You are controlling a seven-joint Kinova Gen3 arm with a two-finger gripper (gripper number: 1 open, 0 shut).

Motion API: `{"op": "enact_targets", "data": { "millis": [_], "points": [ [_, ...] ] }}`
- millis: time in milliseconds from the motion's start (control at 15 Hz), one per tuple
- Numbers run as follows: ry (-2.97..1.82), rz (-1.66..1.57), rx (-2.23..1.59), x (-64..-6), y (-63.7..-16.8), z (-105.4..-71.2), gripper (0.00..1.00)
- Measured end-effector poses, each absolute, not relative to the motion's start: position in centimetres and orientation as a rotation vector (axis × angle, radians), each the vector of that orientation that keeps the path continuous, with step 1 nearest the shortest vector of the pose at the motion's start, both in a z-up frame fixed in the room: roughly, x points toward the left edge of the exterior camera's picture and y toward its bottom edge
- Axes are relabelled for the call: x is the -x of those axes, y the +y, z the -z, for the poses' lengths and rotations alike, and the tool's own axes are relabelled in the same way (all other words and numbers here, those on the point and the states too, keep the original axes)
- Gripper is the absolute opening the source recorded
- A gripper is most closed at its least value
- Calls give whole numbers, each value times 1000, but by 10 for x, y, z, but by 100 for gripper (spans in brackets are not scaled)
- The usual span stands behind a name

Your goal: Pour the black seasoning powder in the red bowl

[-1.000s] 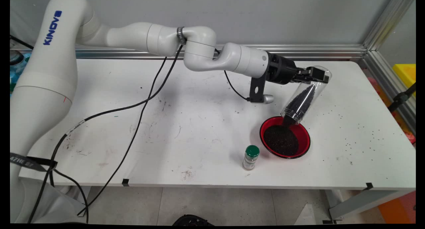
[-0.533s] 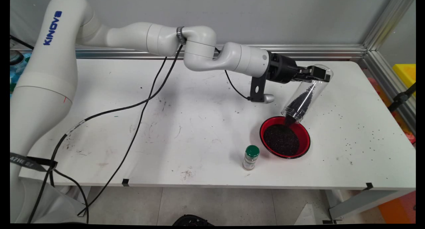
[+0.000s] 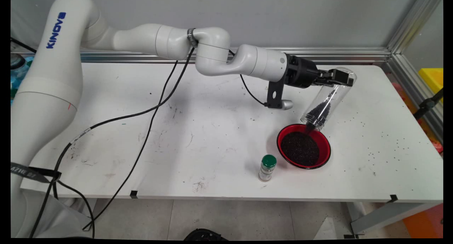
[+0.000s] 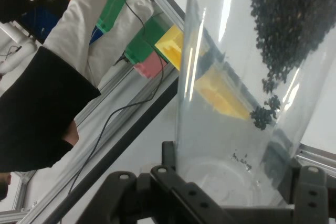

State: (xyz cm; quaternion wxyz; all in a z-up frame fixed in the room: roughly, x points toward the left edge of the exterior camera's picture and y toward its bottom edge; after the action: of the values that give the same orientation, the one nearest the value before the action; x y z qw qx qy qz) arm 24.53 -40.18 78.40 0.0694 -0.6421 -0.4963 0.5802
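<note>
While the claw (image 3: 340, 77) pinches a tilted clear jar (image 3: 327, 99), black granules (image 3: 321, 109) pour into the red bowl (image 3: 324, 142) beside a green-capped bottle (image 3: 267, 168).

White arm (image 3: 148, 42), black end effector (image 3: 334, 77)

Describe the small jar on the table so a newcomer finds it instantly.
On the white table, look near the front edge, just left of the red bowl of black granules. The small jar stands upright there, apart from the bowl; its green cap sets it apart.
</note>
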Motion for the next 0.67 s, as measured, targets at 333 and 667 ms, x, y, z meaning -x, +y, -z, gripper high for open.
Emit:
{"op": "enact_targets", "data": {
  "millis": [333,667],
  "points": [
    [-1490,-1749,1932,-245,-400,-785,0],
    [-1490,-1752,1929,-245,-399,-786,0]
  ]
}}
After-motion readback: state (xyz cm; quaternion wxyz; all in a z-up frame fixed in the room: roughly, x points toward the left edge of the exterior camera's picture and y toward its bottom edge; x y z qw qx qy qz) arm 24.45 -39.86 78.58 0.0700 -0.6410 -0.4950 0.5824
